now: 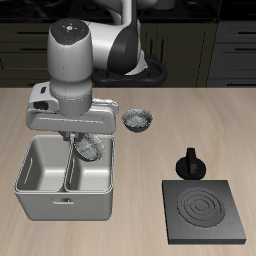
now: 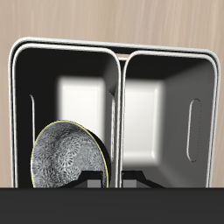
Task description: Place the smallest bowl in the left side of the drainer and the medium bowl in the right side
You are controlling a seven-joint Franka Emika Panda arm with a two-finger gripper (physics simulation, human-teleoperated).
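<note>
1. Exterior view: the gripper (image 1: 82,140) hangs over the back rim of the drainer (image 1: 62,207), with a speckled bowl (image 1: 90,147) at its fingertips, tipped up on edge. By its size I take it for the smallest bowl, though that is only a judgement.
2. The bowl sits above the compartment nearer the black hob plate (image 1: 205,210), close to the centre wall. The coming move looks like a straight drop down.
3. A second bowl, probably the medium bowl (image 1: 138,121), stands on the table behind the drainer, close beside the gripper. No larger bowl is in view.
4. The arm hides the jaws here, so I cannot tell whether they are clamped on the bowl.
5. Wrist view: both square wells of the drainer (image 2: 70,45) gape open below. The tilted bowl (image 2: 68,156) hangs over one well, its rim reaching the nearer of the dark fingertips (image 2: 89,180).
6. The gripper (image 2: 110,181) itself lines up over the centre wall (image 2: 118,87). A gap shows between the fingertips, but the pinch is out of sight, so I cannot tell the grip here either.
7. I see little room at the centre wall, so the bowl's rim could catch there, while the rest of the well is open.
</note>
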